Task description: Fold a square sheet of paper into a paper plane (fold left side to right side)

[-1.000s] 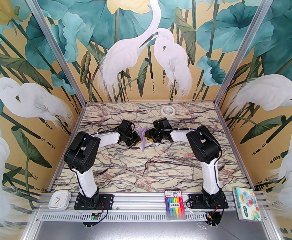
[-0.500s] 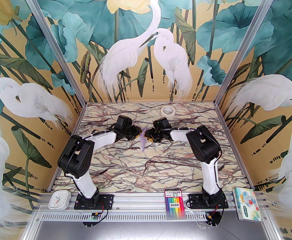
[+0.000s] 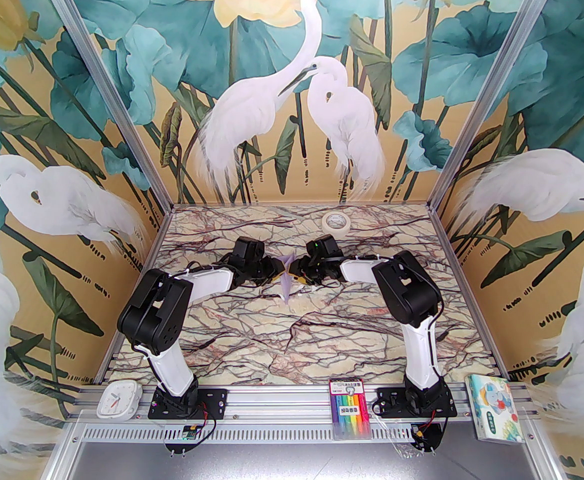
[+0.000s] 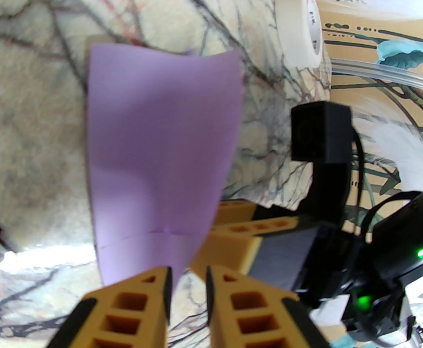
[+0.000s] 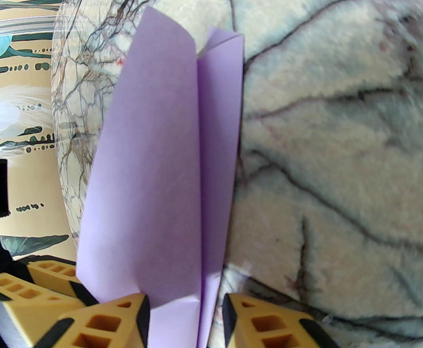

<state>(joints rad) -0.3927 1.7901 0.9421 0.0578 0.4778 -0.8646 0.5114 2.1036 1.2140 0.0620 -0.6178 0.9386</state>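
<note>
The square sheet of paper is folded into a slim lavender paper plane (image 3: 285, 284) that stands on edge above the middle of the marble table (image 3: 292, 338). In the right wrist view the paper plane (image 5: 153, 176) shows two long folded layers, and its near end sits between the fingers of my right gripper (image 5: 186, 303), whose jaws stand apart. My right gripper (image 3: 293, 272) comes in from the right. My left gripper (image 3: 276, 268) faces it from the left. In the left wrist view the left gripper (image 4: 187, 277) has its jaws slightly apart, at the lower tip of the paper plane (image 4: 160, 140).
A white tape roll (image 3: 335, 222) lies at the back of the table, also seen as the tape roll (image 4: 300, 25). On the front rail sit a white clock (image 3: 117, 399), a marker pack (image 3: 350, 408) and a colourful tissue pack (image 3: 492, 408). Patterned walls close three sides.
The left gripper's jaws have parted slightly and it has shifted a little farther back, its elbow swinging left. The paper now stands more edge-on. The right arm has not moved.
</note>
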